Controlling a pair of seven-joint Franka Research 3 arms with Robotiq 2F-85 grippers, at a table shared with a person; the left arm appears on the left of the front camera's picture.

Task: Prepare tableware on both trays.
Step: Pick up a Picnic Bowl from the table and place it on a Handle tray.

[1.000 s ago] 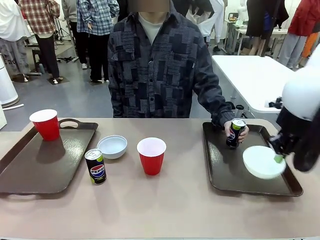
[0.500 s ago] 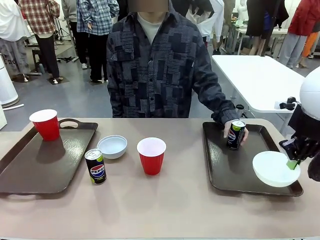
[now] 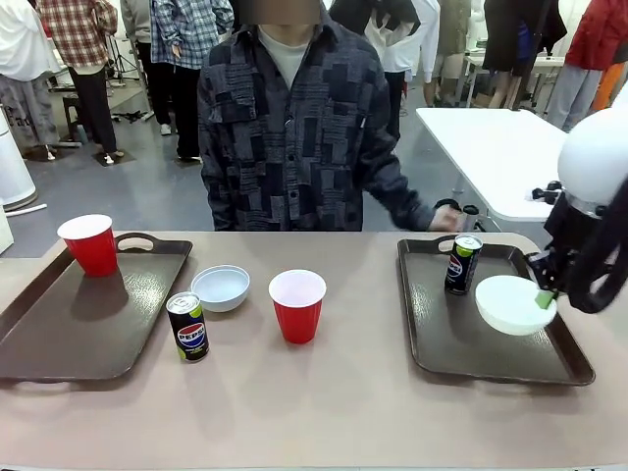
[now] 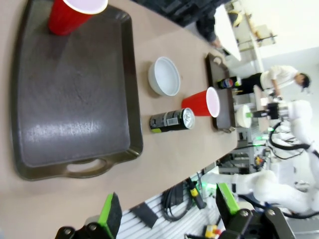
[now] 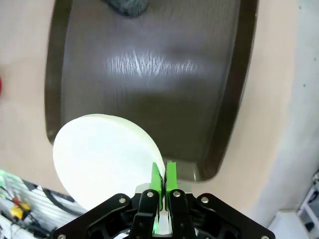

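1. right claw [image 3: 546, 297] is pinched shut on the rim of a white bowl [image 3: 508, 306]. the bowl sticks out from it toward the table's middle and looks lifted over the right tray [image 3: 442, 345].
2. pepsi can [image 3: 462, 264] stands just beside the bowl, on its far side, so that's the tight spot.
3. right arm reaches in over the tray's outer rim, wrist angled down.
4. left claw [image 4: 168, 210] is wide open and empty, held up off to the side of the left tray [image 4: 75, 99].

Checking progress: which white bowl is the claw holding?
The bowl over the right-hand tray, pinched at its rim by the right claw; the other bowl sits on the table.
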